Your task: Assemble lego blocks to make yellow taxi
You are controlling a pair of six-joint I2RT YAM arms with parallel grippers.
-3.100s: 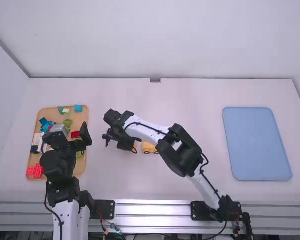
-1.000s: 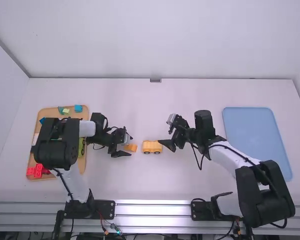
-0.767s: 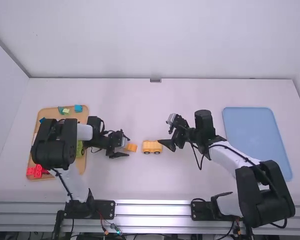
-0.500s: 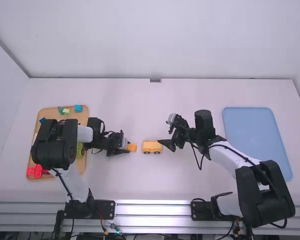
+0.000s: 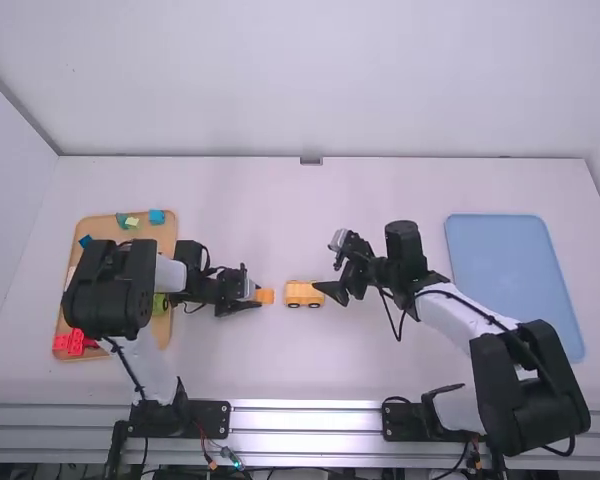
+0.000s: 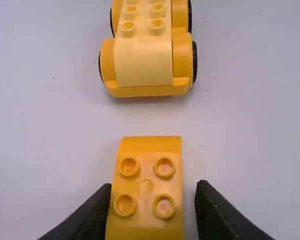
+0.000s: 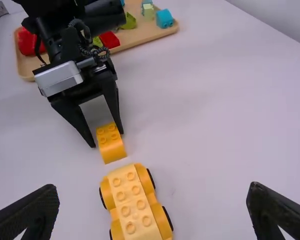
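Observation:
My left gripper (image 5: 256,295) is low over the table, its fingers on either side of a curved yellow block (image 5: 266,296). In the left wrist view, the left gripper (image 6: 154,192) has one finger against the block (image 6: 147,186) and a narrow gap at the other, so it is open. The block's four studs face up. Just right of it stands the yellow car body (image 5: 303,293) on black wheels, apart from the block, with studs along its top (image 7: 132,202). Right of the car, my right gripper (image 5: 330,293) is open and empty; its fingers are wide apart in the right wrist view (image 7: 152,192).
A wooden tray (image 5: 165,335) at the left holds red, green and blue pieces, partly under the left arm. A blue tray (image 5: 515,290) lies at the right, beyond the right arm.
The right arm has withdrawn from the block to the car's right. The left arm has come from the wooden tray to the block, its fingers have drawn closer together, and the block has straightened.

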